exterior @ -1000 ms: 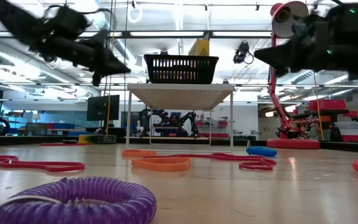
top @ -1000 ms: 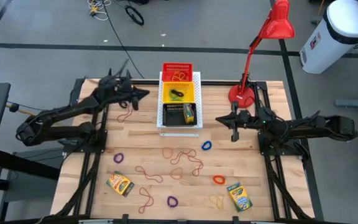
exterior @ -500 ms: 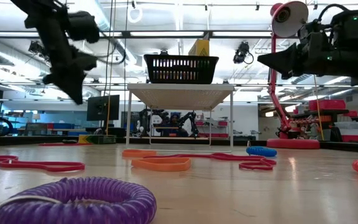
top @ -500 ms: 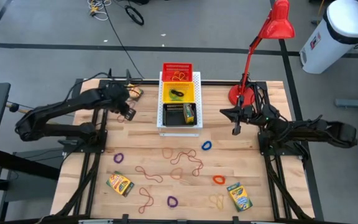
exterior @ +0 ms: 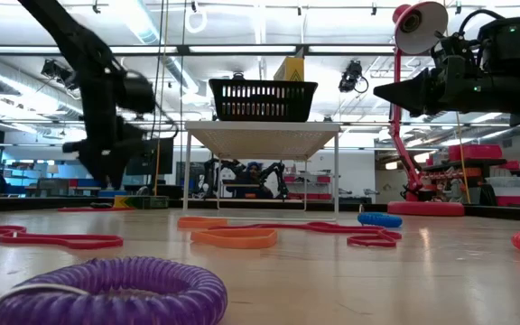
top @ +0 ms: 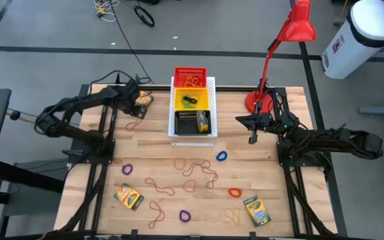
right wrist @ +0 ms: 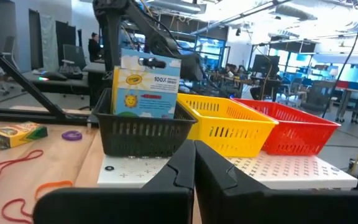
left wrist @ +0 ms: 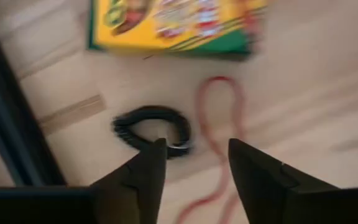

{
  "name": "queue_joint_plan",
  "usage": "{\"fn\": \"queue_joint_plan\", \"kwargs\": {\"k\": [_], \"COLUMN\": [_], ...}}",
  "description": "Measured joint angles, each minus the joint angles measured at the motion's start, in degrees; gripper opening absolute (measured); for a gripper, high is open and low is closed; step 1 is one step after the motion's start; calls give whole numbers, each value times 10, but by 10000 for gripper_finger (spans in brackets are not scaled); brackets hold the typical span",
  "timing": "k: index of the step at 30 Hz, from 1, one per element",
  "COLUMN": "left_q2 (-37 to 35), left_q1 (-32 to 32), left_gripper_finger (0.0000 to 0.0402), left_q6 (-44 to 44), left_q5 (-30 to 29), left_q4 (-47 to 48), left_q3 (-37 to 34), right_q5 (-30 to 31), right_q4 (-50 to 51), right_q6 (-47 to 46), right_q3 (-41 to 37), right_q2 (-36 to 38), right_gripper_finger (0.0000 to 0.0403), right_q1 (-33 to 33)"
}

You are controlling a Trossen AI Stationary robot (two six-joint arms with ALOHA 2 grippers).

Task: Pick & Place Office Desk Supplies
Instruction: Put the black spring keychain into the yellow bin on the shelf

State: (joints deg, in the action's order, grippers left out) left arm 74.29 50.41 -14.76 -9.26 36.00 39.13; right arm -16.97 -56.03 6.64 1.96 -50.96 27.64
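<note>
The left gripper (left wrist: 192,163) is at the far left part of the wooden table (top: 259,160). It points down and its two dark fingers (left wrist: 143,174) stand apart with nothing between them. Just under it lies a small black loop (left wrist: 153,129), touching the table. A thin red rubber band (left wrist: 219,118) lies right beside the loop. A yellow and green crayon box (left wrist: 176,23) lies flat near them. This picture is a bit blurry, so it is hard to tell if the loop touches the fingers.

The right gripper (top: 251,139) hangs in the air over the right side of the table, near the foot of the red lamp (top: 282,47). Its fingers (right wrist: 216,171) are pressed together and hold nothing.

In the middle at the far side stand three little baskets in a row on a white board (top: 211,100). The red basket (top: 189,75) is farthest back, then the yellow basket (top: 191,100), then the black basket (top: 192,123). A crayon box stands up in the black basket (right wrist: 146,84).

More things lie on the near part of the table. There are two more crayon boxes (top: 129,197), one at the left and one at the right (top: 257,210). There are purple loops (top: 127,169), a blue loop (top: 222,157) and an orange loop (top: 235,193). Thin red rubber bands (top: 199,175) lie spread out between them.
</note>
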Motion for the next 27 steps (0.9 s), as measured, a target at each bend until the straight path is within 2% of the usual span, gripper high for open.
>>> {"fn": "queue_joint_plan", "kwargs": {"k": [4,7,13,20,27], "left_q2": [45,53,56,83,100], "left_q1": [36,31,25,7,-6], "left_gripper_finger": [205,204,179,152,128], "left_q6": [29,37,63,65,62], "left_q5": [-10,-18,34,-9,-14], "left_q4": [-2,-6,-31,-34,-35], "left_q3": [0,2,2,2,3], "right_q5": [0,0,0,0,0], "right_q4": [-3,-3,-11,-11,-10], "right_q6": [8,17,22,17,15], "right_q3": [0,0,0,0,0], "right_q2": [0,0,0,0,0], "right_gripper_finger": [6,6,6,7,7], "right_q1": [0,0,0,0,-1]}}
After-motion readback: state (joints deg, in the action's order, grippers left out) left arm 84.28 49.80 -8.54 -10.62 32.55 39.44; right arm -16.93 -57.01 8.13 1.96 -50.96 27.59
